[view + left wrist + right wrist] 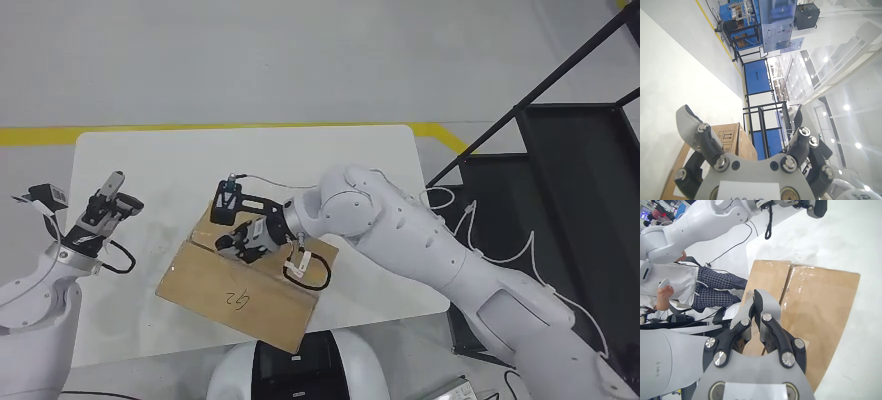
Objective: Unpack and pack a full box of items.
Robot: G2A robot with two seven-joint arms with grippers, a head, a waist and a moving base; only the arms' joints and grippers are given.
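Box (240,295) of brown cardboard stands on the white bench (200,160), toward the edge nearest the robot and turned at an angle to that edge. Top flaps are closed. In the right wrist view the box (819,306) shows clear tape (789,279) running along the seam between the flaps. A handwritten mark sits on the top face in the top view.

Right gripper (240,243) is over the box top, near its far side, with the right arm stretched across the bench from the right. In its own wrist view the right gripper (753,294) has its jaws pressed together, with nothing visible between them. Whether the tips touch the cardboard cannot be told.

Left gripper (122,193) is at the bench's left side, well apart from the box. In the left wrist view the left gripper (742,113) has its jaws spread wide and holds nothing. One corner of the box (742,140) shows beyond the fingers (689,121), with the bench (677,75) surface beyond.
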